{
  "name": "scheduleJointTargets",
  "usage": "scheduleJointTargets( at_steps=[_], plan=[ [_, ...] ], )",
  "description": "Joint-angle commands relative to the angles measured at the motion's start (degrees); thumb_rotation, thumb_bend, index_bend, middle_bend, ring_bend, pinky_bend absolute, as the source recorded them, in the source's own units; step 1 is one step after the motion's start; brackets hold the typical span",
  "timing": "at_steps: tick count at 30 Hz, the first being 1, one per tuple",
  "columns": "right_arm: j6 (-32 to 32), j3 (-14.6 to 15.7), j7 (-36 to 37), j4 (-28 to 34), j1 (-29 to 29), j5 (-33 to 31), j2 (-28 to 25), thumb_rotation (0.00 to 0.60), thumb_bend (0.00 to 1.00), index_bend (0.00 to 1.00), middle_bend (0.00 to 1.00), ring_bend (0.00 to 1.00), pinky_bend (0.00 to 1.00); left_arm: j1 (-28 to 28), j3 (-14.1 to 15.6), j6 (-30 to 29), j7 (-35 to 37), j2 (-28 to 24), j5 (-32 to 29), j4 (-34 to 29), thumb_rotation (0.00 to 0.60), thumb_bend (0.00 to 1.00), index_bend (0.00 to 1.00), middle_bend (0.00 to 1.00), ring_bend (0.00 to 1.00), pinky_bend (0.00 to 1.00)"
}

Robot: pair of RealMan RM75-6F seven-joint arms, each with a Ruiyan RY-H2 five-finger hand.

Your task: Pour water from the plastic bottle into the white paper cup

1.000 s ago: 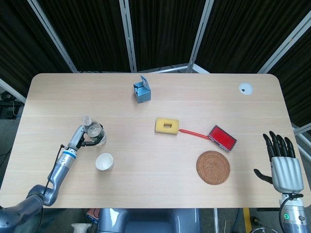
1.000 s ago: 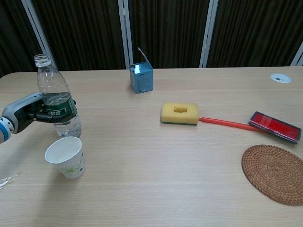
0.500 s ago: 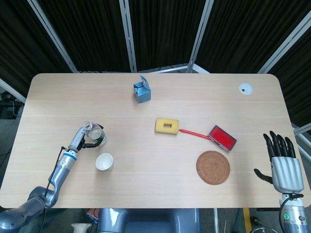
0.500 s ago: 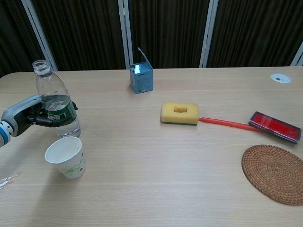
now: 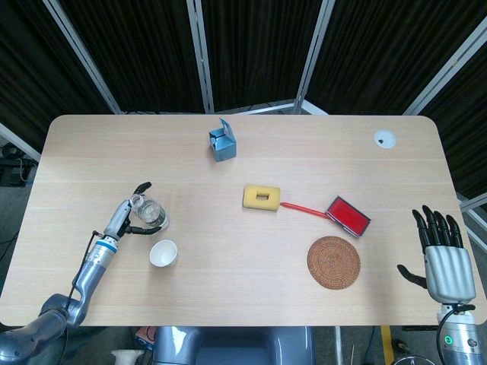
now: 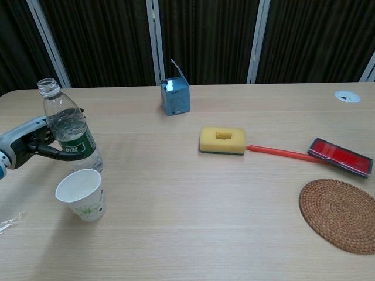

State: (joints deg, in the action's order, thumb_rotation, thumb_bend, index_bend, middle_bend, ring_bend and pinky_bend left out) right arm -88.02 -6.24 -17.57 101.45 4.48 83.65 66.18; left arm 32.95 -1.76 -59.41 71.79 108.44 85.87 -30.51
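Lowered onto the table, the plastic bottle stands within the left hand, fingers now loosened apart.

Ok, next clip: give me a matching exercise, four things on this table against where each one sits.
Things:
1. plastic bottle
2. white paper cup
3. yellow sponge
4. woven coaster

Places:
A. near the table's middle, beside the red brush
B. near edge of the table, on the robot's right
C. just in front of the bottle, nearer the robot
D. upright, uncapped, at the left hand

Pairs: 1-D, 2-C, 3-A, 4-B
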Motion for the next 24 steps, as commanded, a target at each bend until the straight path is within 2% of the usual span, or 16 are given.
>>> scheduleJointTargets(
  at_steps=[1,6,13,15,20,24],
  plan=[
    [-0.08,0.02,0.06,0.09,-0.03,0.11,-0.03,0.6,0.0,0.0,0.0,0.0,0.0,-0.61,-0.48,-1.19,-0.75,0.06,-0.34,0.19,0.6,0.01,0.0,0.0,0.0,0.0],
    [-0.59,0.31,0.53,0.58,-0.28,0.98,-0.36,0.6,0.0,0.0,0.0,0.0,0.0,-1.36,-0.37,-3.15,-2.08,-2.16,0.1,-1.66,0.6,0.01,0.0,0.0,0.0,0.0],
    [-1.76,0.88,1.75,1.88,-1.0,2.59,-1.36,0.6,0.0,0.0,0.0,0.0,0.0,-1.12,1.21,-2.84,-8.2,-12.49,1.79,-11.27,0.6,0.02,0.0,0.0,0.0,0.0],
    [-2.53,1.1,2.26,2.8,-1.48,3.27,-1.97,0.6,0.0,0.0,0.0,0.0,0.0,-1.58,1.54,-3.63,-13.33,-17.73,2.05,-16.5,0.6,0.02,0.0,0.0,0.0,0.0],
    [-3.34,1.61,3.51,3.83,-2.0,4.89,-3.03,0.6,0.0,0.0,0.0,0.0,0.0,-3.91,0.26,-8.47,-27.16,-26.12,0.91,-27.27,0.6,0.01,0.0,0.0,0.0,0.0],
    [-3.87,1.93,4.58,4.34,-2.36,5.97,-3.79,0.6,0.0,0.0,0.0,0.0,0.0,-6.05,0.8,-11.24,-35.45,-34.11,1.05,-37.61,0.6,0.01,0.0,0.0,0.0,0.0]
  ],
)
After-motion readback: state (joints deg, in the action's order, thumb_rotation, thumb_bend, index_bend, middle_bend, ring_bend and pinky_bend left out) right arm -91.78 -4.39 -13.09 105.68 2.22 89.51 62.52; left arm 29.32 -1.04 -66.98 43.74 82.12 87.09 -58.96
